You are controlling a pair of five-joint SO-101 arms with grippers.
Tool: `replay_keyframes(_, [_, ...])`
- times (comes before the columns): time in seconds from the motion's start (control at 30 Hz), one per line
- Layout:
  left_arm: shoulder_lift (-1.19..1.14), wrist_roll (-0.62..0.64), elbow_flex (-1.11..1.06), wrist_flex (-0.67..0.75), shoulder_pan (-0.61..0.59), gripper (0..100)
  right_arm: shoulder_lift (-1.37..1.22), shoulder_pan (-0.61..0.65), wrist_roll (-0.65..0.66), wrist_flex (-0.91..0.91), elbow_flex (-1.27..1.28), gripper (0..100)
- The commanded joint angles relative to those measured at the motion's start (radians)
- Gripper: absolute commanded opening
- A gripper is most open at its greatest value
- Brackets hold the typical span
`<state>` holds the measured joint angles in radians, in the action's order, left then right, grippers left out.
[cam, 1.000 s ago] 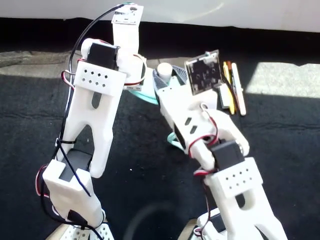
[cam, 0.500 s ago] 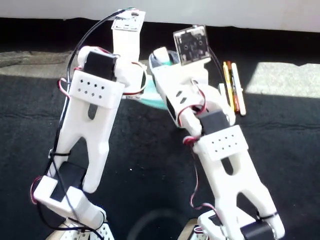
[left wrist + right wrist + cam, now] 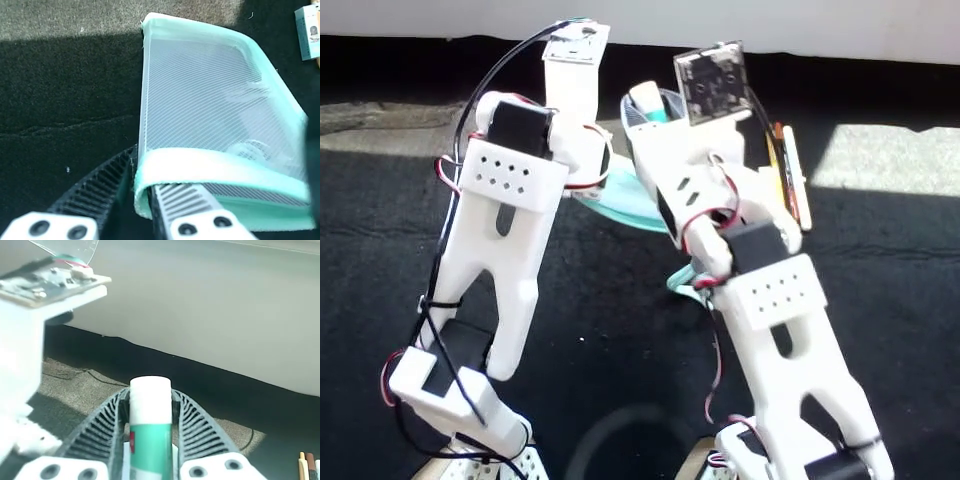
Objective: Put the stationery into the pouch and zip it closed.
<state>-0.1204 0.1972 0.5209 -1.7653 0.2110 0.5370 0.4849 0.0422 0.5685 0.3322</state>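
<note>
Pinching pouch [image 3: 200, 100] rim with left gripper [image 3: 141, 192], clamping glue stick [image 3: 150, 450] near pouch with right gripper [image 3: 150, 397]; might snag on sagging mouth.

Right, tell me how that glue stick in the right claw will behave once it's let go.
The glue stick is a smooth round cylinder, so it would likely roll if laid on its side. It looks rigid: the right claw pinches it without visible denting. Slim and tall, it could tip easily if stood upright.

pouch [image 3: 200, 95]: mint-trimmed mesh, edge in left pincer [image 3: 142, 172] | glue stick [image 3: 150, 435]: white-capped, in right pincer [image 3: 150, 397] | pens [image 3: 793, 175]: lying parallel
</note>
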Motion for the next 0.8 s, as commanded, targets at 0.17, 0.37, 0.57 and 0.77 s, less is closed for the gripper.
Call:
replay_keyframes(0.17, [0.035, -0.028, -0.002, -0.005, -0.036, 1, 0.105, -0.2, -0.006, 0.303, -0.013, 0.6])
replay_keyframes(0.37, [0.263, -0.028, -0.09, -0.009, -0.033, 1, 0.105, -0.384, -0.005, 0.473, -0.01, 0.6])
replay_keyframes(0.57, [0.478, -0.031, -0.325, -0.009, -0.031, 1, 0.114, -0.433, 0.002, 0.556, 0.173, 0.6])
replay_keyframes(0.77, [0.605, -0.063, -0.41, -0.011, -0.038, 1, 0.107, -0.433, 0.002, 0.553, 0.427, 0.6])
